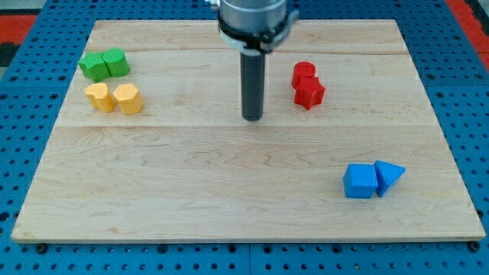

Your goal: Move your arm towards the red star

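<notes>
The red star [309, 93] lies on the wooden board [229, 176] at the upper right, touching a red cylinder [303, 72] just above it. My tip [252, 118] rests on the board to the left of the red star and slightly below it, with a clear gap between them. The dark rod rises straight up from the tip to the arm's mount at the view's top.
Two green blocks [104, 63] sit at the upper left with two yellow blocks [114, 98] just below them. A blue cube [360, 182] and a blue triangle [389, 175] touch at the lower right.
</notes>
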Robot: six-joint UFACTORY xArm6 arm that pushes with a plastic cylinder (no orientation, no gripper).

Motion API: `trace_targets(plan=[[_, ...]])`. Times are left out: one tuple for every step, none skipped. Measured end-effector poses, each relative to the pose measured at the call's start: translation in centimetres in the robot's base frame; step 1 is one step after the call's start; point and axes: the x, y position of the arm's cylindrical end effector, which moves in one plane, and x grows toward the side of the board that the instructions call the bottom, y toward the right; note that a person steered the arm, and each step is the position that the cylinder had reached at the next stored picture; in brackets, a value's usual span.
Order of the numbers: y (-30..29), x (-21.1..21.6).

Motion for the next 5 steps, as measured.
trace_targets(plan=[[6.9, 1.9], [9.9, 1.7], [13.7, -1.1], [14.2, -6.3], [11.8, -8.2]])
